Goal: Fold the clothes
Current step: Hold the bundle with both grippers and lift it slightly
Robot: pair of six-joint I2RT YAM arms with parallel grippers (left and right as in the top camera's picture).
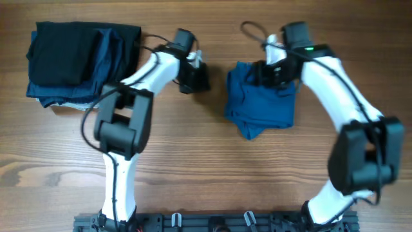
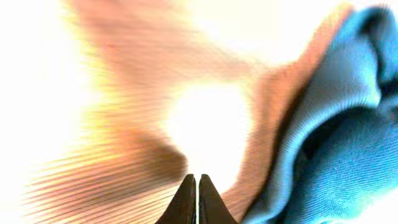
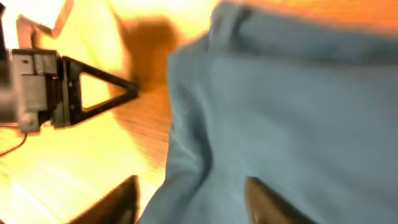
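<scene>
From above, the blue shirt (image 1: 261, 106) lies as a rumpled, partly folded bundle on the wooden worktop (image 1: 206, 167), right of the middle. A pile of dark clothes (image 1: 77, 61) sits well apart from it in the far left corner. The left pincer (image 1: 193, 77) is over bare wood just left of the shirt and does not touch it. The right pincer (image 1: 278, 72) is over the shirt's far edge, at its upper left part. In the left wrist view, the left pincer's two dark tips are pressed together with only a hairline between them. It is clenched on nothing, above glaring, washed-out wood. The shirt fills the right side of that view as thick rolled folds, off to the side of the tips. In the right wrist view, the shirt covers most of the picture, its edge running down the middle. The right pincer's fingers (image 3: 267, 202) stand wide apart, so it is released. One finger is over the cloth and the other over the wood just off the shirt's edge, and no fabric is pinched between them. The left pincer shows there too, as a black triangular piece over the bright wood, clear of the cloth.
</scene>
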